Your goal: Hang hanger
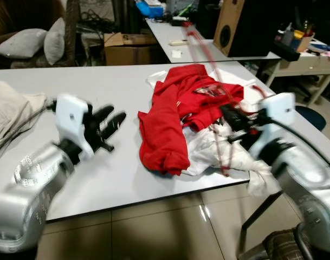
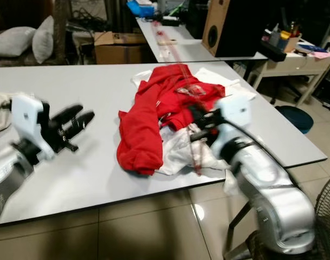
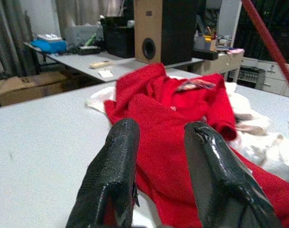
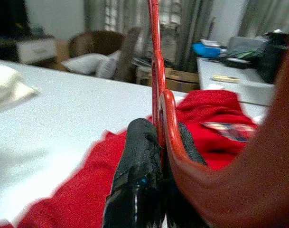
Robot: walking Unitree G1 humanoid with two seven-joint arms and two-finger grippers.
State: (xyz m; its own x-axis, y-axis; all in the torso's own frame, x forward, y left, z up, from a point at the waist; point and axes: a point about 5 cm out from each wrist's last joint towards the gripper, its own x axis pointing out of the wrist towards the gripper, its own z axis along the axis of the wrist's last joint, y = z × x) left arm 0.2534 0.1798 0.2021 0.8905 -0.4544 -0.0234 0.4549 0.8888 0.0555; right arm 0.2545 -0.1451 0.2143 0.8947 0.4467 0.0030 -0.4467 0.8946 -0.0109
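Observation:
A thin red hanger (image 4: 156, 71) stands pinched between the fingers of my right gripper (image 1: 236, 122), which is shut on it above the right side of the clothes pile. The hanger's blurred red bars (image 1: 225, 157) run up and down past the gripper. Beneath them a crumpled red garment (image 1: 165, 124) lies over a white garment (image 1: 213, 154) on the grey table (image 1: 99, 81). My left gripper (image 1: 111, 123) hovers open over bare table, a short way left of the red garment, fingers (image 3: 118, 156) pointing toward it with nothing between them.
A beige cloth (image 1: 7, 114) lies at the table's left end. Behind stand a second table (image 1: 167, 32), a cardboard box (image 1: 127, 49), a wooden speaker (image 1: 238, 27) and grey cushions (image 1: 29, 43). A cluttered desk (image 1: 300, 59) is at the right.

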